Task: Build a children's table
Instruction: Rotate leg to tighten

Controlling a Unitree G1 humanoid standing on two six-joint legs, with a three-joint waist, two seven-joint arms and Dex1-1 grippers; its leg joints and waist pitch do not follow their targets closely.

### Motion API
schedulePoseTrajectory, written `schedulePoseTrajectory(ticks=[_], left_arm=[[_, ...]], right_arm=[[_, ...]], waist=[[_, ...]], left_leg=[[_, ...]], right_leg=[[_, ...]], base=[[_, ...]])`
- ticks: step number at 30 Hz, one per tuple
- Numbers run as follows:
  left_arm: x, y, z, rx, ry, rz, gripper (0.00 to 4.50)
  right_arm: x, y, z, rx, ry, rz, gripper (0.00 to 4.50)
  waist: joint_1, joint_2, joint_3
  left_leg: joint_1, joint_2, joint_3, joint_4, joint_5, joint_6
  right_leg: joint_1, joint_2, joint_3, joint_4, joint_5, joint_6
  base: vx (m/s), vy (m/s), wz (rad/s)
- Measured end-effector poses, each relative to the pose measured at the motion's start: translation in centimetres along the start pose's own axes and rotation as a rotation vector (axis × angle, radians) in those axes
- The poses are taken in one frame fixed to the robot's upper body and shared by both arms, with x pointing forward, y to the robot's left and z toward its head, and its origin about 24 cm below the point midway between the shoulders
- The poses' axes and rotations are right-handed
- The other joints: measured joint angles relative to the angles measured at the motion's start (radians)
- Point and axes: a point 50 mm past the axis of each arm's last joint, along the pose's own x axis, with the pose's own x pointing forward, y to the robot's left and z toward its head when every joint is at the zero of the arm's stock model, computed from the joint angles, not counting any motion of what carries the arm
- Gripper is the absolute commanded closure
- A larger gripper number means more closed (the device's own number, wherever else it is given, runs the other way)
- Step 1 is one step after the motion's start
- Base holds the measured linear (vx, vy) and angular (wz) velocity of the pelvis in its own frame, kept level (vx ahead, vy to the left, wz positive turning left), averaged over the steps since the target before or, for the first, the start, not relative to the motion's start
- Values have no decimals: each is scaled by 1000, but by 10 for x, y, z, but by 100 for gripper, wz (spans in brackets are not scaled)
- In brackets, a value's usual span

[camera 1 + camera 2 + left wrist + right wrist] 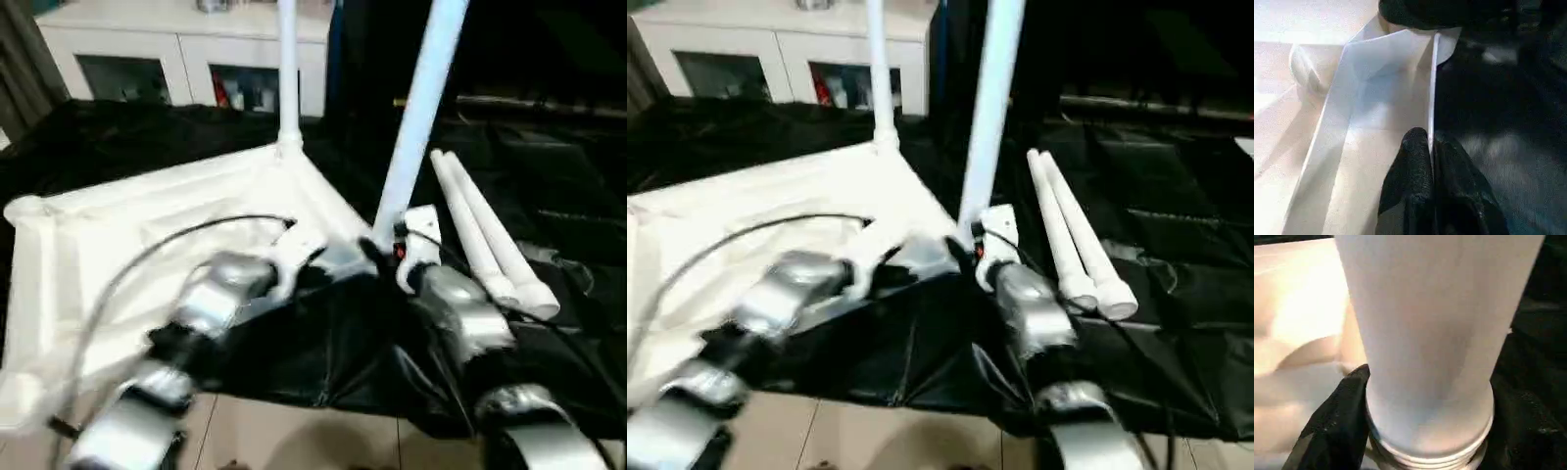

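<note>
Left gripper [1431, 161] pinches the thin rim of the table top [147, 235], lying ribbed-side up on the black cloth [549, 235]. Right gripper [387, 253] clasps the second leg [421, 108] near its threaded base, over a corner socket. Smooth, hollow plastic: light, stiff, probably slippery, so grip low. Two spare legs [490, 245] lie alongside.

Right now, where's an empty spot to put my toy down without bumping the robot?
The black cloth between the white cabinet and the upturned table top is bare. So is the cloth right of the two loose legs, apart from a crumpled piece of clear plastic. It is crowded at the near corner, where the left gripper pinches the top's rim and the right gripper is at the tilted leg.
</note>
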Motion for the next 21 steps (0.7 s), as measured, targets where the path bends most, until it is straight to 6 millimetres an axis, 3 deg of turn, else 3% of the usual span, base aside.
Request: schedulePoseTrajectory(ticks=[2, 7, 10, 14, 18, 21], left_arm=[[8, -2, 4, -32, 4, 21, 450], [15, -2, 5, -57, 22, 28, 450], [15, -2, 5, -51, 21, 32, 450], [7, 15, 3, -27, 13, 165, 450], [0, 15, 1, 18, 3, 146, 450], [-9, 11, -1, 65, -13, 84, 450]], right_arm=[[5, 0, 2, 25, 4, -81, 173], [8, 0, 2, 46, 23, -128, 173], [8, -1, 2, 58, 13, -127, 103], [12, 30, 0, 83, -17, 7, 68], [7, 18, 2, 17, -29, 80, 36], [-2, -1, 9, -69, -48, 146, 13]], waist=[[-4, 6, 0], [-17, 8, -1], [-20, 8, -1], [-61, 5, 0], [-55, 5, 0], [-34, 5, 0]], left_leg=[[-1, 3, -4, -3, -1, 1], [1, 4, -3, -5, 0, 5], [0, 0, -2, -5, 0, 7], [-3, 1, -5, -6, 2, 11], [-2, -1, -2, -11, 2, 11], [-3, -1, 3, -12, 6, 17]], right_leg=[[11, -1, -14, -23, 3, 6], [25, -3, -15, -45, 7, 11], [25, -6, -12, -46, 7, 11], [21, -6, -17, -45, 7, 12], [18, -6, -9, -40, 15, 12], [7, -6, 0, -20, 18, 11]], base=[[0, 0, 0], [0, 0, 0], [0, 0, 0], [0, 0, 0], [0, 0, 0], [36, -21, 3]])
